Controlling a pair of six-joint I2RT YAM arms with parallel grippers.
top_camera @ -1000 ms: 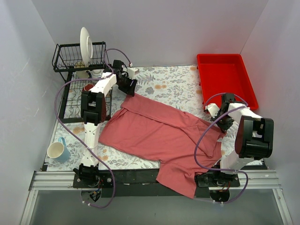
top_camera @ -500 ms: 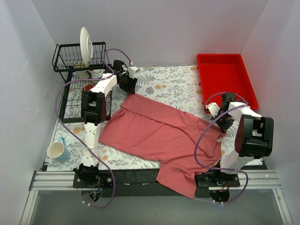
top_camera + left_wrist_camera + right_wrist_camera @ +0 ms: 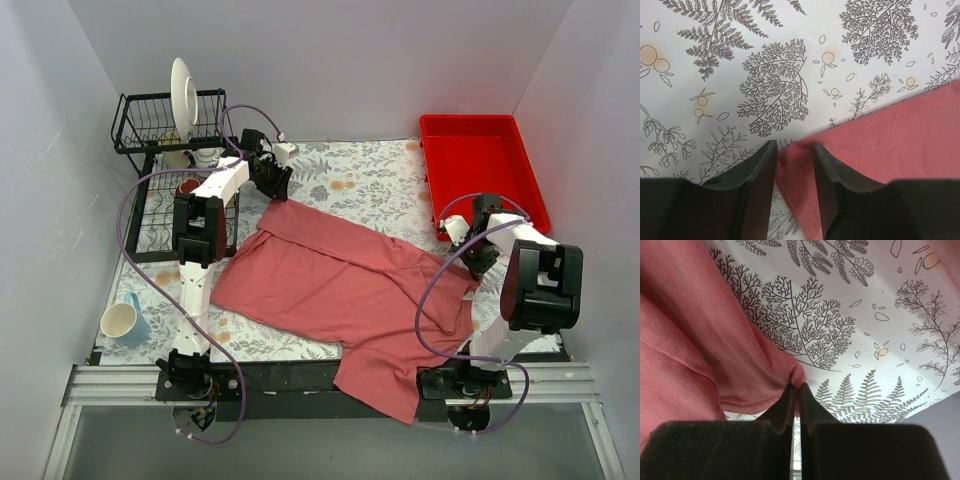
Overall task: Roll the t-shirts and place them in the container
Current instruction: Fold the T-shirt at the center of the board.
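The t-shirt point(image 3: 340, 290) lies spread aslant on the floral tablecloth point(image 3: 370, 180), its nearest part hanging over the near edge. A blue mug point(image 3: 122, 320) stands at the near left, apart from it. At the shirt's right edge the right gripper point(image 3: 796, 386) is clamped tight on a raised pinch of cloth. Farther back, the left gripper point(image 3: 793, 144) has its 2 fingers narrowly parted astride the shirt's far-left corner. A red tray point(image 3: 480, 165) and a wire rack point(image 3: 150, 125) sit beyond.

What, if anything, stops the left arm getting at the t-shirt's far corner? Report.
Probably nothing, so yes: the left tool straddles the t-shirt corner, a finger on each side, with only flat tablecloth around.
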